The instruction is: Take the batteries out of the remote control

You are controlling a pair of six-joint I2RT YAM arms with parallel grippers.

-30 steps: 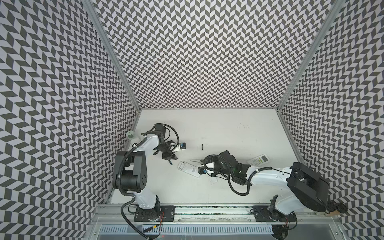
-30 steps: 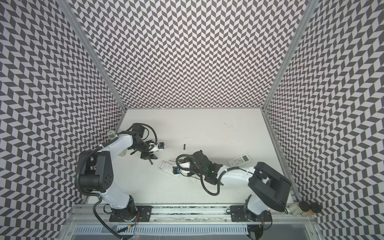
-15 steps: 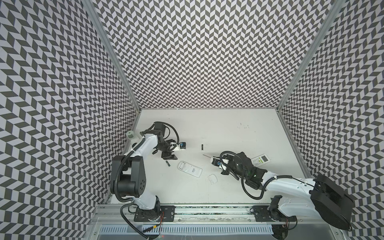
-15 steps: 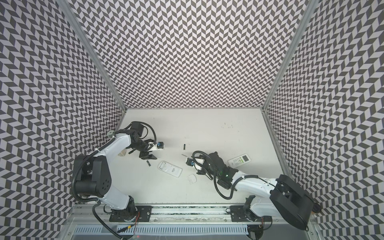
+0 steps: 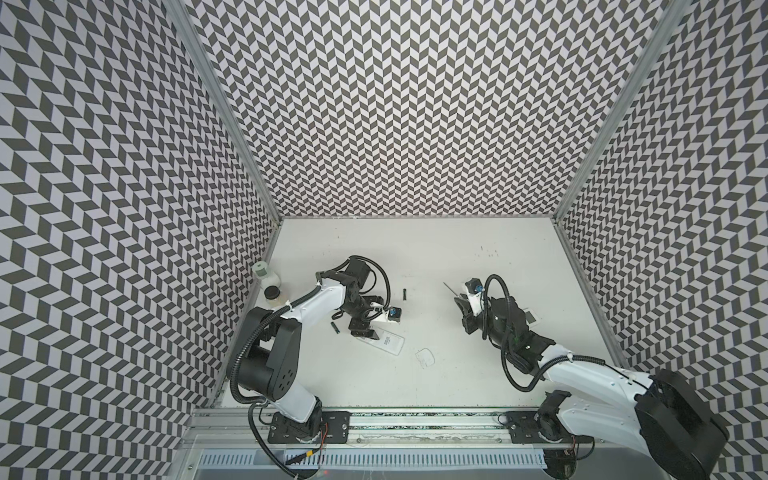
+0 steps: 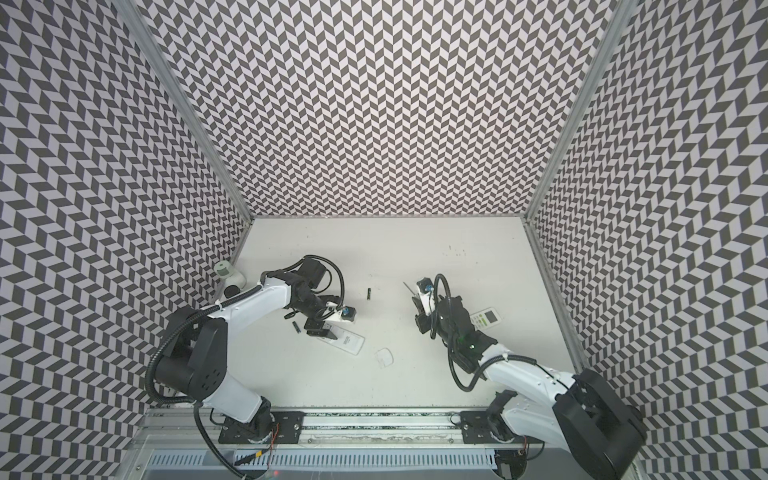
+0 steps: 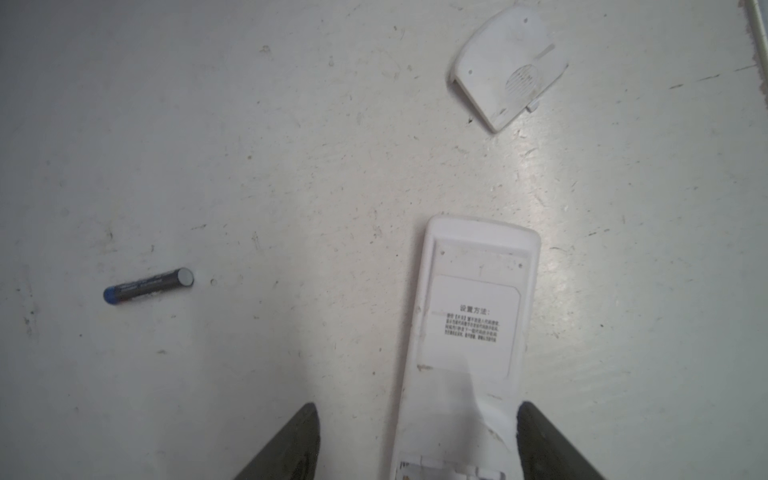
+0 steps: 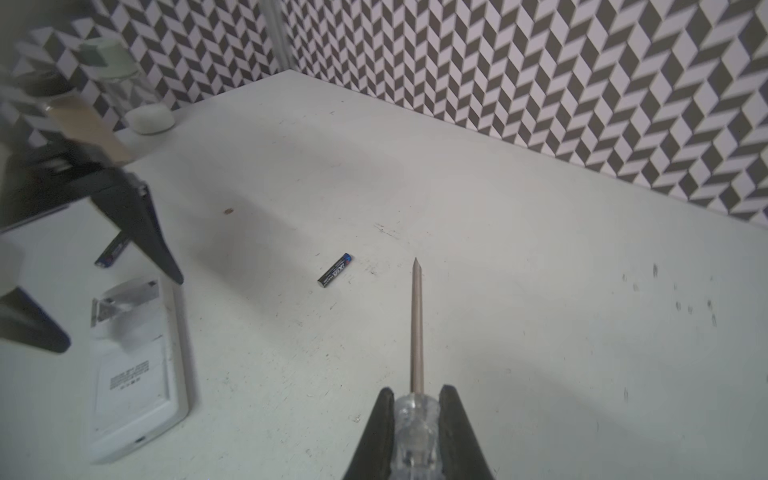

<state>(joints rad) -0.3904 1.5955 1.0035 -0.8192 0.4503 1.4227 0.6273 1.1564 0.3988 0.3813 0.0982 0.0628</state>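
Batteries [image 5: 336, 339] both lie out on the table [image 5: 415, 249], left of and above the remote [image 5: 388, 343] near the middle, and the left gripper [image 7: 417, 415] is moving in over it, fingers spreading, while the right gripper [image 8: 415, 395], pinching the screwdriver [image 8: 417, 324], has backed away, so unloading looks done.

1. The table [image 7: 291, 124] is finished in white, mostly matt, scuffed and scratched, with a faint sheen in places.
2. The remote control [image 7: 469, 266] is moulded in smooth white plastic; a paper-like label [image 7: 473, 324] is stuck on it.
3. The battery cover [image 7: 507, 62] is of matching white plastic, with a finely ribbed patch.
4. The batteries [image 7: 147, 285] are wrapped in slightly glossy black film, with a bare metal end.
5. The screwdriver [image 8: 417, 324] is formed of a dull metal shaft and clear glossy plastic handle.
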